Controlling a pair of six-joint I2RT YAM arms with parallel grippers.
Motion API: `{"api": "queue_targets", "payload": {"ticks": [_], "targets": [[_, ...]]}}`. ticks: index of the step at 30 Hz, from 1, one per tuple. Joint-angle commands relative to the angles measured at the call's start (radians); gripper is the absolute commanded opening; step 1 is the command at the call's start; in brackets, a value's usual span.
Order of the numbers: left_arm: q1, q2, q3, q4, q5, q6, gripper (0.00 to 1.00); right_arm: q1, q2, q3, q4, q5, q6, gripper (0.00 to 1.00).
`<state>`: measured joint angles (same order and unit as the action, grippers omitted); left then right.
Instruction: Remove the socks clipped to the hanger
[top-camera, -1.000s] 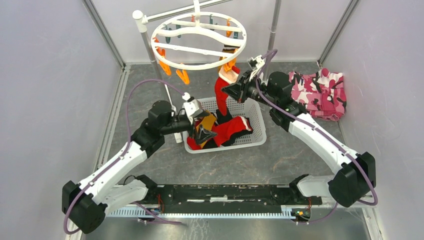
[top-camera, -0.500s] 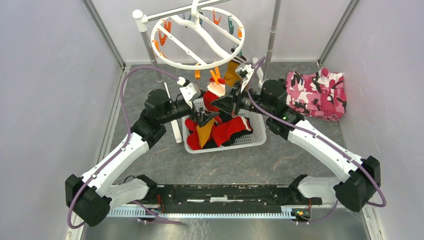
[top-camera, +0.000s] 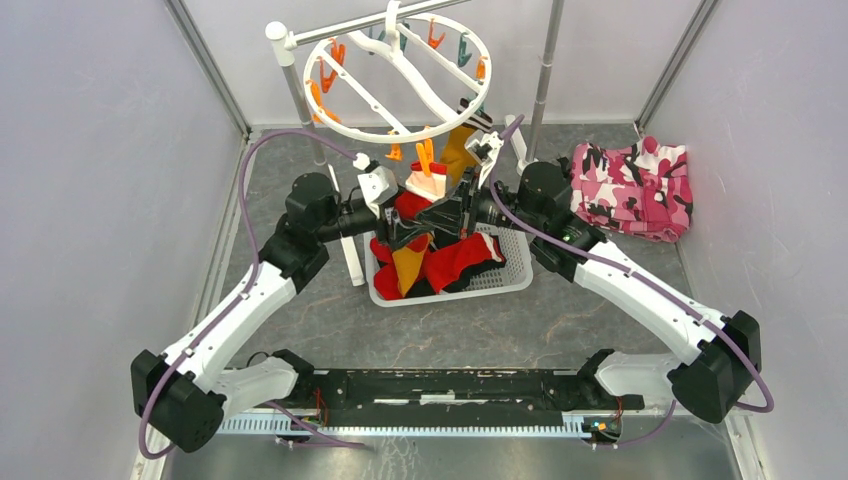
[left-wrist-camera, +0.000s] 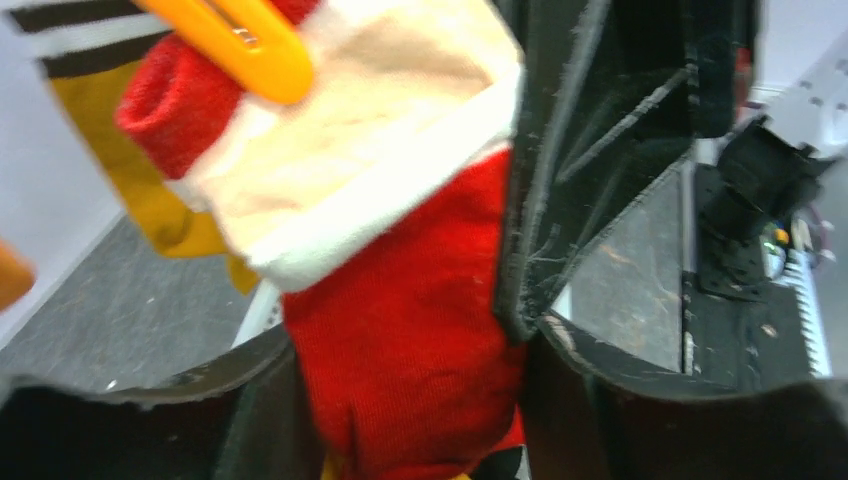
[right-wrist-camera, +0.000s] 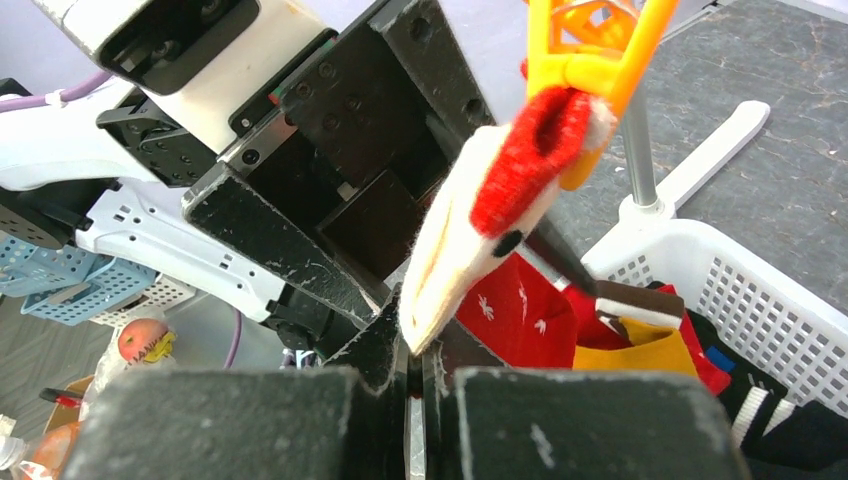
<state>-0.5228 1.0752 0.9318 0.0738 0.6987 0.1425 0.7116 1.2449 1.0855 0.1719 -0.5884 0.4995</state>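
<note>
The white ring hanger (top-camera: 420, 80) hangs tilted at the back. An orange clip (top-camera: 427, 155) on it holds a red sock with a white cuff (top-camera: 418, 192). A mustard sock (top-camera: 460, 148) hangs beside it. My right gripper (top-camera: 455, 208) is shut on the red sock just below the cuff (right-wrist-camera: 470, 220), its jaws nearly touching in the right wrist view (right-wrist-camera: 415, 350). My left gripper (top-camera: 405, 228) is open, and the red sock (left-wrist-camera: 400, 330) hangs between its spread fingers. The clip (left-wrist-camera: 230, 45) also shows in the left wrist view.
A white perforated basket (top-camera: 512, 272) under both grippers holds several red, mustard and black socks. The pink camouflage cloth (top-camera: 635, 190) lies at the right. The hanger stand's white pole (top-camera: 298, 95) rises at the back left, and a metal pole (top-camera: 547, 60) stands behind the right arm.
The left gripper rose from the basket to the hanging red sock. The right gripper moved left and down with the sock, and the hanger ring tilted and swung.
</note>
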Motion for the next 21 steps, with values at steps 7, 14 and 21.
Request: {"api": "queue_targets", "payload": {"ticks": [7, 14, 21], "targets": [[0.019, 0.002, 0.049, -0.058, 0.169, 0.036, 0.02, -0.011, -0.012, 0.035, -0.019, 0.068, -0.001, 0.27], [0.019, -0.019, 0.016, -0.036, 0.173, -0.014, 0.02, -0.016, -0.001, 0.119, -0.015, 0.265, -0.071, 0.71], [0.019, -0.015, 0.002, -0.002, 0.143, -0.067, 0.02, -0.015, 0.1, 0.21, 0.089, 0.287, -0.043, 0.74]]}}
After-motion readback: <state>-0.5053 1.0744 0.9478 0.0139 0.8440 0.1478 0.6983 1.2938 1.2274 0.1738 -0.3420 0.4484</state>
